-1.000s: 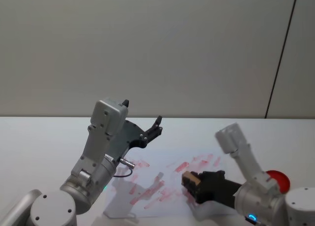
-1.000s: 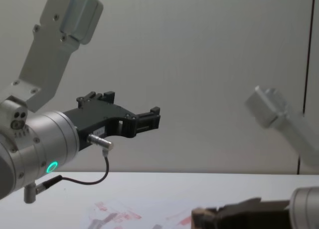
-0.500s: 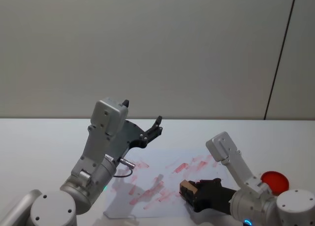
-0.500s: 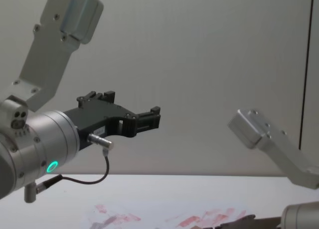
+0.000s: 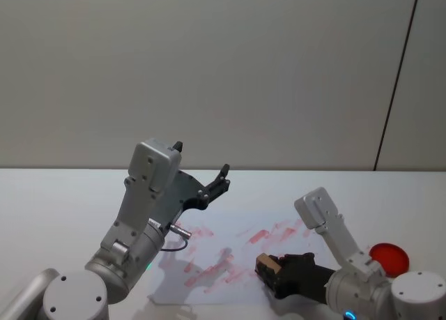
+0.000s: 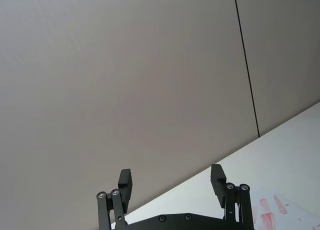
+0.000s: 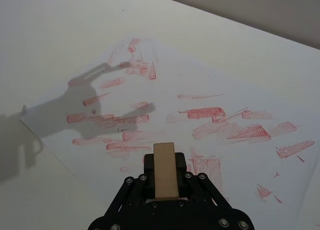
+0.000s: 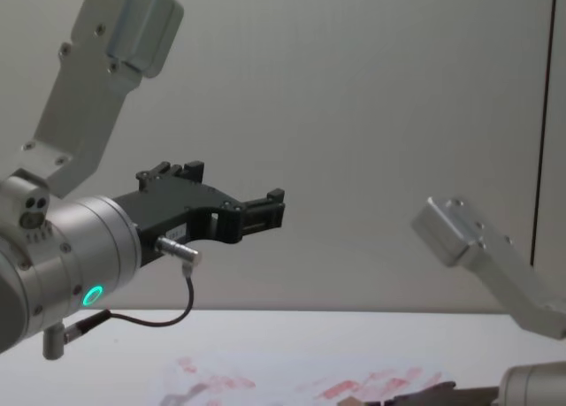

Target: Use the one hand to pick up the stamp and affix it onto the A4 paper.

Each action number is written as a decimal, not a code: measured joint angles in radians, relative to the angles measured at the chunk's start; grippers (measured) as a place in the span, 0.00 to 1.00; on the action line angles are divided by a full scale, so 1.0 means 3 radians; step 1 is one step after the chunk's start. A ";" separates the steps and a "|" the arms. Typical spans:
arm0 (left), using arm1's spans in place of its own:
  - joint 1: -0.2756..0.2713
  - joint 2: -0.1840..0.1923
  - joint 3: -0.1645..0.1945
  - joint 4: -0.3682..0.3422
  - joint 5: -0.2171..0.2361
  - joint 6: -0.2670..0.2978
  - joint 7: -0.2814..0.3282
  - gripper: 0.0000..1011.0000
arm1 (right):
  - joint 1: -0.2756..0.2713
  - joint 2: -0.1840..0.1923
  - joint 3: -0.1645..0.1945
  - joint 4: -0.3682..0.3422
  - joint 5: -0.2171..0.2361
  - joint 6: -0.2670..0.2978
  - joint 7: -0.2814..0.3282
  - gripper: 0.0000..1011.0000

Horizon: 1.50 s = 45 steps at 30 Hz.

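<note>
Now right gripper [image 7: 165,166] clamps stamp [image 7: 165,182] over A4 paper [image 7: 210,79]

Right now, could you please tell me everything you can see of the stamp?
The stamp is a small rectangular block, light brown and wood-like, with a plain, smooth top. The right pincer is shut on it, clamping its two long sides, and its far end sticks out past the tips. It is held low over the near right part of the A4 paper, among red ink smears. I cannot tell whether its underside touches the sheet.
</note>
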 joint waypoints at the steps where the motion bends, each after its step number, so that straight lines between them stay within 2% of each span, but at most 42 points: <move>1: 0.0000 0.0000 0.0000 0.0000 0.0000 0.0000 0.0000 0.99 | 0.0001 -0.0002 0.0003 -0.0002 0.0019 -0.0010 -0.0014 0.22; 9: 0.0000 0.0000 0.0000 0.0000 0.0000 0.0000 0.0000 0.99 | 0.0025 -0.0014 0.0072 -0.0124 0.0248 -0.0095 -0.0159 0.22; 11: 0.0000 0.0000 0.0000 0.0000 0.0000 0.0000 0.0000 0.99 | 0.0032 -0.0009 0.0115 -0.0207 0.0355 -0.0134 -0.0230 0.22; 15: 0.0000 0.0000 0.0000 0.0000 0.0000 0.0000 0.0000 0.99 | 0.0031 0.0018 0.0173 -0.0300 0.0464 -0.0163 -0.0318 0.22; 22: 0.0000 0.0000 0.0000 0.0000 0.0000 0.0000 0.0000 0.99 | -0.0072 0.0176 0.0344 -0.0517 0.0697 -0.0176 -0.0529 0.22; 26: 0.0000 0.0000 0.0000 0.0000 0.0000 0.0000 0.0000 0.99 | -0.0166 0.0291 0.0434 -0.0606 0.0769 -0.0147 -0.0621 0.22; 35: 0.0000 0.0000 0.0000 0.0000 0.0000 0.0000 0.0000 0.99 | -0.0417 0.0565 0.0623 -0.0733 0.0843 -0.0096 -0.0798 0.22; 45: 0.0000 0.0000 0.0000 0.0000 0.0000 0.0000 0.0000 0.99 | -0.0506 0.0678 0.0688 -0.0722 0.0802 -0.0110 -0.0868 0.22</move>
